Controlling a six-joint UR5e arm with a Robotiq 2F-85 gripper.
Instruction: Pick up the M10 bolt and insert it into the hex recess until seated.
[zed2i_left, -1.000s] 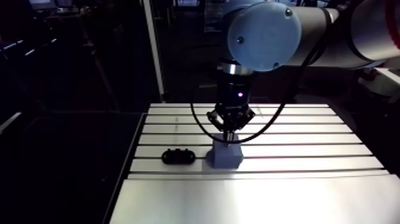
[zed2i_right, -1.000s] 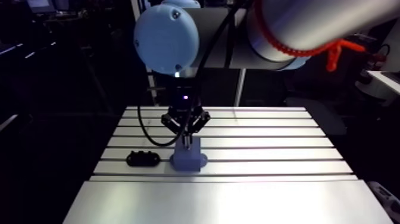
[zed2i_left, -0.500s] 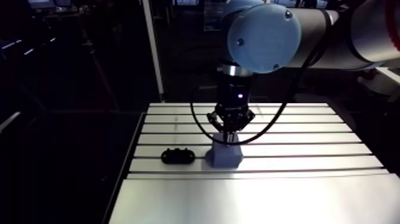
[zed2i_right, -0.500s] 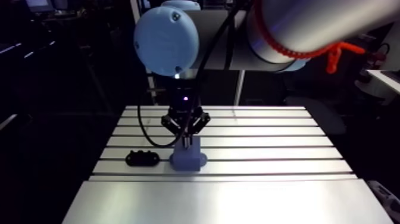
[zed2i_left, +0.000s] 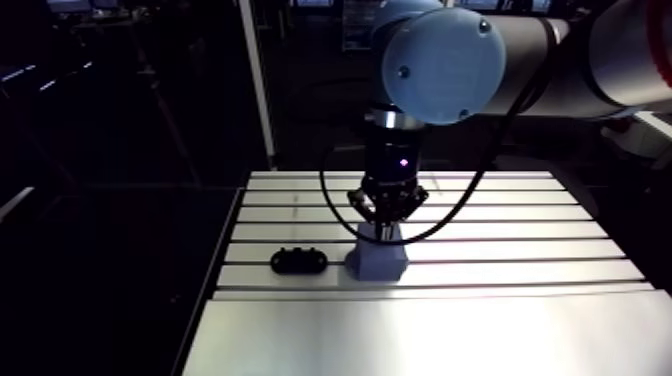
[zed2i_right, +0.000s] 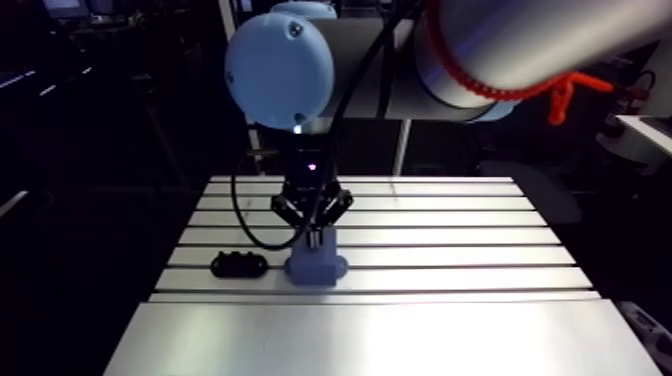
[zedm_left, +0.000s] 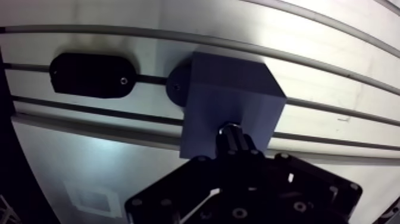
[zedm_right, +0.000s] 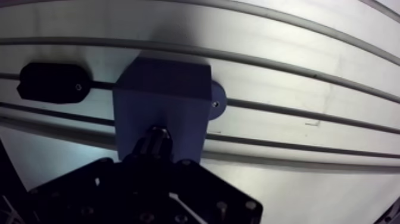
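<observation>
The bolt (zedm_left: 236, 137) is held upright in the gripper (zed2i_left: 381, 230), which is clamped on it, and its lower end is placed at the top face of the block (zed2i_left: 377, 262). The recess is hidden under the bolt, so the depth reached cannot be read. The insertion step is judged to be in hand and not yet proven finished. For a clean seating, the bolt should be kept plumb over the recess and pressed straight down with light force. If the hex flats are felt to bind, a small twist about the vertical axis is advised rather than more push. The grip should be let go only once the downward travel is stopped by the block. Side loads are best avoided, since the block could be shoved along the desk (zed2i_left: 450, 330) toward the black part (zedm_left: 90, 75) lying just beside it. The wrist (zed2i_left: 398, 160) is pointed straight down above the block, and the upper link is carried across from the right, with the joint cap (zed2i_left: 443, 52) turned toward the camera.
</observation>
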